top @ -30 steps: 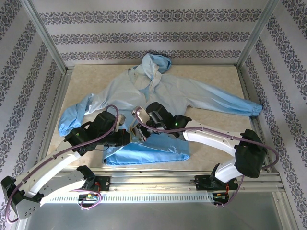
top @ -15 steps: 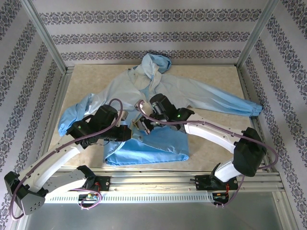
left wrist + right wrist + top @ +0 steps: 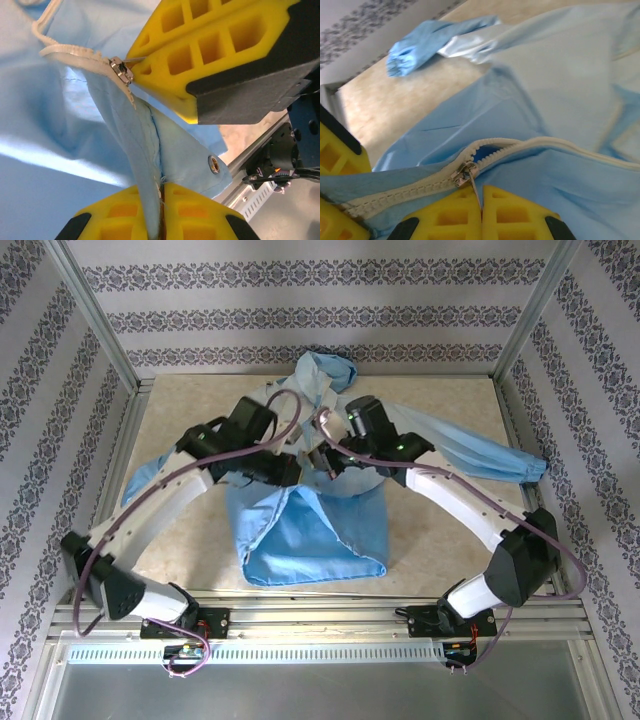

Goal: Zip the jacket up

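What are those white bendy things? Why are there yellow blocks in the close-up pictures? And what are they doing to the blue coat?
The white bendy things are two robot arms. One picture is taken from above, looking down on both arms. The other two come from little cameras on each arm's wrist, so the yellow blocks are the arms' fingers seen up close. A light-blue jacket lies on the table, with one sleeve stretched out to the side. The left pincer is shut on the jacket's front edge. The right pincer is shut on the little metal zipper pull. On one side of the pull the white teeth are joined. On the other side they gape open.
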Tool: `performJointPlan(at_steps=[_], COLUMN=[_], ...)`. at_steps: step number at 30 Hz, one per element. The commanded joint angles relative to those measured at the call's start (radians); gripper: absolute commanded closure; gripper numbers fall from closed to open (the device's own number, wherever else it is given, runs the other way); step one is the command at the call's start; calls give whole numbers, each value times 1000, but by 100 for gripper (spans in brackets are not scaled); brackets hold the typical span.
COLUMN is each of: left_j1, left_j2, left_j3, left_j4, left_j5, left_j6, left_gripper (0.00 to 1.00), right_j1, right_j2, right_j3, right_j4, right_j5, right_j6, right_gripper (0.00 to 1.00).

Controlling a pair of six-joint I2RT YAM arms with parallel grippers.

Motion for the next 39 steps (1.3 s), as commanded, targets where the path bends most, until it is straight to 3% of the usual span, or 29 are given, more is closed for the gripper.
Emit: performJointPlan(at_steps=[1, 5, 8, 10, 14, 18, 21, 29, 39], left_j1=[-13, -23, -40, -39, -28, -24, -24, -24, -24], left_j2=[96, 309, 374, 333, 115, -84, -180, -315, -401], left_j3=[222, 586, 683, 577, 138, -224, -380, -528, -565], left_j4=[-186, -275, -384, -415, -312, -206, -155, -117, -179], left_j5=[141, 164, 153, 107, 88, 127, 116, 79, 41], left_j6=[124, 185, 227, 233, 140, -3, -70, -158, -140], left_gripper=[100, 100, 100, 100, 100, 100, 100, 100, 100], right_j1=[-154, -200, -198, -190, -117, 31, 87, 100, 41], right_j2=[-46, -148, -209, -230, -173, -20, 122, 401, 382], right_j3=[67, 98, 75, 19, -113, -149, -104, 123, 154], right_j4=[-62, -114, -158, -171, -147, -110, -50, -45, -80], right_j5=[372, 489, 495, 391, 111, -65, -171, -146, 32], right_j6=[-41, -77, -84, -50, 2, -26, -1, 135, 150], right_gripper=[100, 100, 100, 100, 100, 100, 100, 100, 100])
